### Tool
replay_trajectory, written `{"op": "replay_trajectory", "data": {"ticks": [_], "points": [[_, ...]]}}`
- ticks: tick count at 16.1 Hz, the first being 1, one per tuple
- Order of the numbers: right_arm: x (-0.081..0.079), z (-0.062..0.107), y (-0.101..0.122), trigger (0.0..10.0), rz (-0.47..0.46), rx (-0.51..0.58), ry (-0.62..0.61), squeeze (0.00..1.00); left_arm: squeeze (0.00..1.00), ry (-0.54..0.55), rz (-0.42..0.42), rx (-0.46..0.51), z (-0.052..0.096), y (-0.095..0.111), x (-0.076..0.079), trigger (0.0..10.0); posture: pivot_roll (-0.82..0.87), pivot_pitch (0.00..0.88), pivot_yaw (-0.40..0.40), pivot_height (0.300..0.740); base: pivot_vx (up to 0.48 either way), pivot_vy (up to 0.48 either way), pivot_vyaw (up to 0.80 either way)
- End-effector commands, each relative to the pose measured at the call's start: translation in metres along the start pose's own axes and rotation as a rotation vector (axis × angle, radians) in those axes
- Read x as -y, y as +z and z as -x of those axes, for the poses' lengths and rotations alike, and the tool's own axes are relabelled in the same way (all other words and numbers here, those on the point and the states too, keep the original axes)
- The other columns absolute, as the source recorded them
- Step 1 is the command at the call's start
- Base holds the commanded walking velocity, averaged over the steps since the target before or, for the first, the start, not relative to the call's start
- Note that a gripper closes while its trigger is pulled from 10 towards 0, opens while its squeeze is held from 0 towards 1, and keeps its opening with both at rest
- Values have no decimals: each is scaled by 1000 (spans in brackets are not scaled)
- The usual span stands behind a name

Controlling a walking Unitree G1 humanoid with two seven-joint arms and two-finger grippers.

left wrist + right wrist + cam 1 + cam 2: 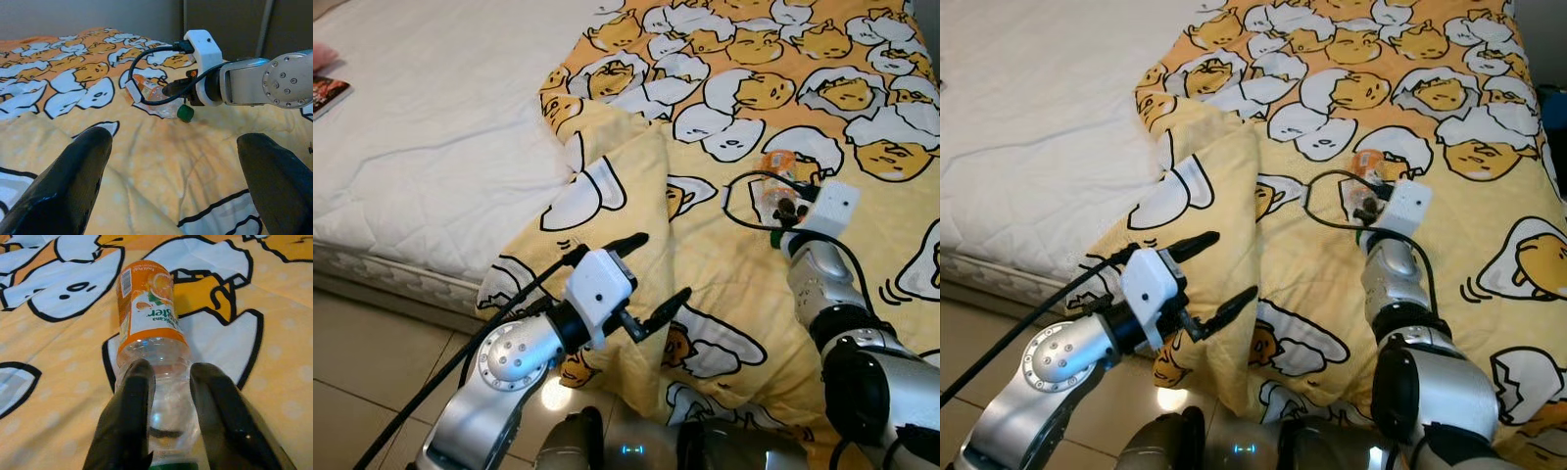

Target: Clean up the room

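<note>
Cleanup looks barely begun: right gripper (168, 423) has its fingers over the empty plastic bottle (149, 318), which lies unlifted on the yellow blanket (724, 323); left gripper (651, 284) hovers with fingers apart.

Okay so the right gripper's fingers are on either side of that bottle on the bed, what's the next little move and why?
Probably close the right gripper and lift. Its fingers straddle the clear neck end of the orange juice bottle, which lies on its side on the yellow blanket. Whether they already squeeze it is unclear. The left gripper hovers open nearby.
</note>
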State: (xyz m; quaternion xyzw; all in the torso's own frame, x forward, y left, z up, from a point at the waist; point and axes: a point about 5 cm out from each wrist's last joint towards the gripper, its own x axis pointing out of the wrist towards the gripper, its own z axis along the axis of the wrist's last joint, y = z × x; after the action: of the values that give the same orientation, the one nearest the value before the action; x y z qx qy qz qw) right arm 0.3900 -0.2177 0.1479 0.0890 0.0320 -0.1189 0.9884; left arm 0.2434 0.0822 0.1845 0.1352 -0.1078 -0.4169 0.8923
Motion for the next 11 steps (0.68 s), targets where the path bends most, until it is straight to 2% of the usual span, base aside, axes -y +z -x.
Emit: {"op": "replay_trajectory", "data": {"ticks": [1,2,5,11], "points": [[-7,-3,13,10000,74,50,1,1000,0,11,-4,2,4,2,1,10000,383,240,17,740,0,0,0],[-10,-4,21,10000,118,93,-6,1000,0,18,-6,-3,5,0,2,10000,382,239,13,740,0,0,0],[-11,-5,25,10000,85,101,1,1000,0,26,-3,-7,3,-2,4,10000,370,229,3,740,0,0,0],[-8,-7,34,10000,94,128,-40,1000,0,24,-3,-13,1,-3,5,10000,372,233,1,740,0,0,0]]}}
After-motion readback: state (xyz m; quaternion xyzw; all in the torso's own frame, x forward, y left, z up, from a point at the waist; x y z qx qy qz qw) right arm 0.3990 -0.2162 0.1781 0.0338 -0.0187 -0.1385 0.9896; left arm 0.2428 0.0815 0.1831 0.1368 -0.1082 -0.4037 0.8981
